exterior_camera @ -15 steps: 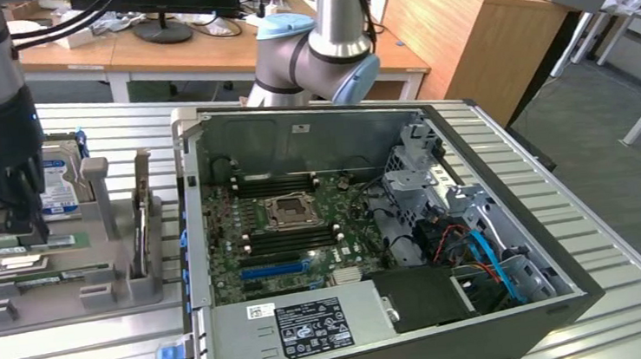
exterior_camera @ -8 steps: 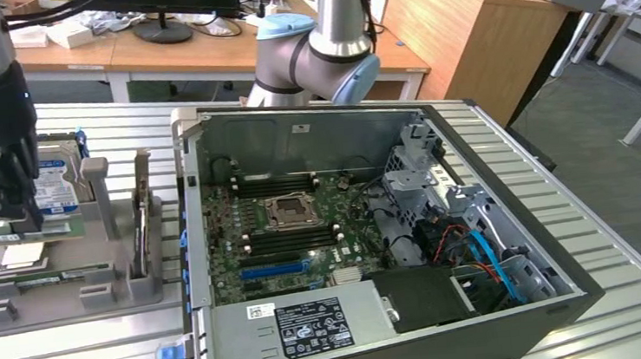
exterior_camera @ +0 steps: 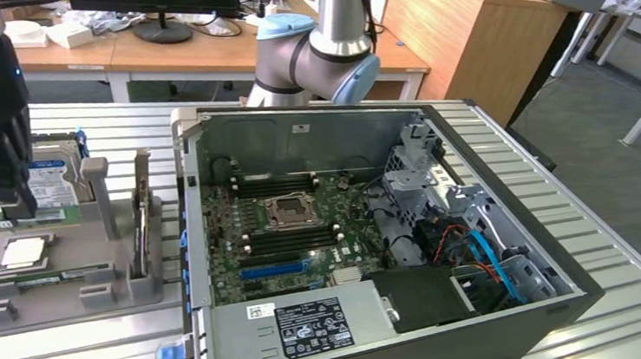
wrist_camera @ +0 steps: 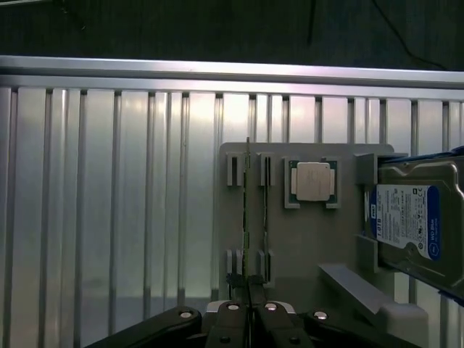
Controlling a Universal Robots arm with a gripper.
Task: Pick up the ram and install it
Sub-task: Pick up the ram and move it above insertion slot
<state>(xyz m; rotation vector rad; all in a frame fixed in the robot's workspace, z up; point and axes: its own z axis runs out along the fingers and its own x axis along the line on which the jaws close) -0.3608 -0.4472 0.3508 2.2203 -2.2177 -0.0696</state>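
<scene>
One ram stands on edge over the grey parts tray on the counter, pinched in the clenched claw. Its twin stick sits slotted in the tray just beside it, between it and the tray's square processor.

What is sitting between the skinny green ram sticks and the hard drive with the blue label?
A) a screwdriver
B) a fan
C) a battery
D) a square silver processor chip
D: on the gray holder, the square silver processor chip lies between the ram sticks and the hard drive.
</scene>
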